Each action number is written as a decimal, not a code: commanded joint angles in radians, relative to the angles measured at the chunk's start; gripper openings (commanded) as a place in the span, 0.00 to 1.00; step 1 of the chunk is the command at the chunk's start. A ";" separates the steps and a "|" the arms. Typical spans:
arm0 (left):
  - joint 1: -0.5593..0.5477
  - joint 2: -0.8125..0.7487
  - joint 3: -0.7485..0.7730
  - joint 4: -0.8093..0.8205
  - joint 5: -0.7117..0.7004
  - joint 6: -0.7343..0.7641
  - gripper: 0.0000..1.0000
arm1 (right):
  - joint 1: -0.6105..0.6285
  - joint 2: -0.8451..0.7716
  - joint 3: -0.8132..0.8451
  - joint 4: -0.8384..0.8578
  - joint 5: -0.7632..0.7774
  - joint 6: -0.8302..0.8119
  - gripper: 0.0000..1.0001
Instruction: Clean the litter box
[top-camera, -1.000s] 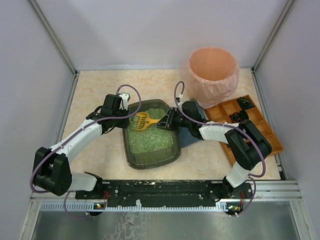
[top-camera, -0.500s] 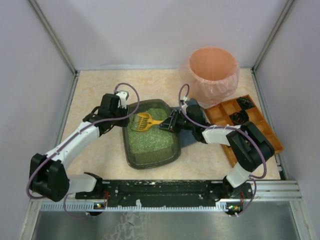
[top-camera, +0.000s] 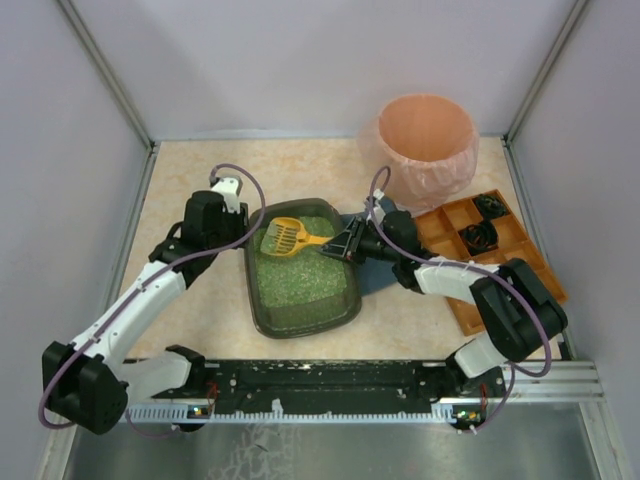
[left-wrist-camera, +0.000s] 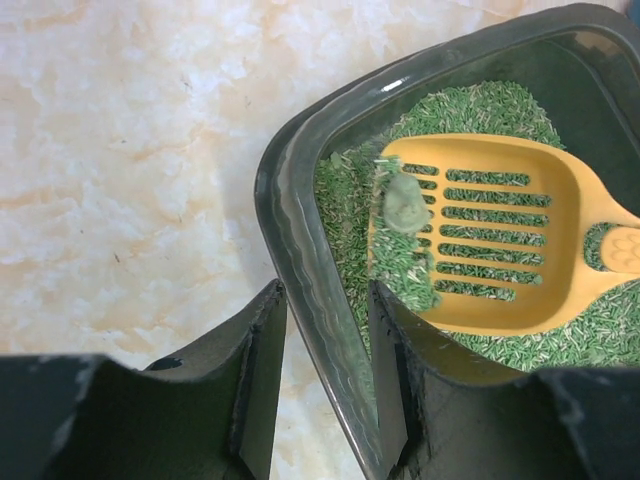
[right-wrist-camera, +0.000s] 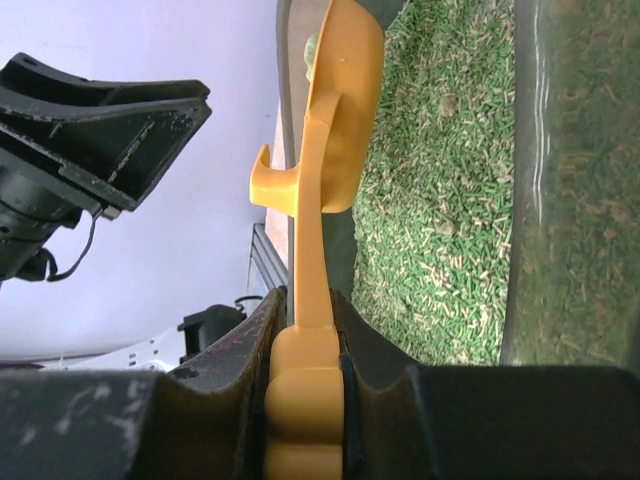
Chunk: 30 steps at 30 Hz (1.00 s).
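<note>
The litter box (top-camera: 253, 292), a dark grey-brown plastic tray with rounded corners and a glossy raised rim, lay on the mottled cream bench (top-camera: 190, 180) between the two tools, filled with green pellet litter (top-camera: 300, 285). The left tool (top-camera: 246, 232) reached in high from the box's far-left corner, its black fingers (left-wrist-camera: 262, 340) partly apart and above the rim, a strip of bench showing between the outer finger and the box wall; it clamped nothing. The right tool (top-camera: 345, 243), wrist rolled on its side, was closed tight on the handle of a yellow slotted plastic scoop (top-camera: 285, 238). The scoop's blade sat ahead of the left tool over the litter, carrying pellets and a rounded pale-green clump (left-wrist-camera: 405, 205). A round pink-lined bin (top-camera: 425, 145) and an orange compartmented tray (top-camera: 505, 262) stood beyond the right tool.
</note>
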 joint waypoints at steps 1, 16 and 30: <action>-0.007 -0.046 -0.016 0.042 -0.043 -0.014 0.45 | -0.016 -0.098 -0.028 0.066 -0.016 0.005 0.00; -0.006 -0.069 -0.031 0.064 -0.063 -0.011 0.45 | -0.044 -0.378 -0.299 0.262 -0.004 0.176 0.00; -0.006 -0.049 -0.028 0.059 -0.056 -0.010 0.45 | -0.070 -0.371 -0.376 0.356 0.042 0.268 0.00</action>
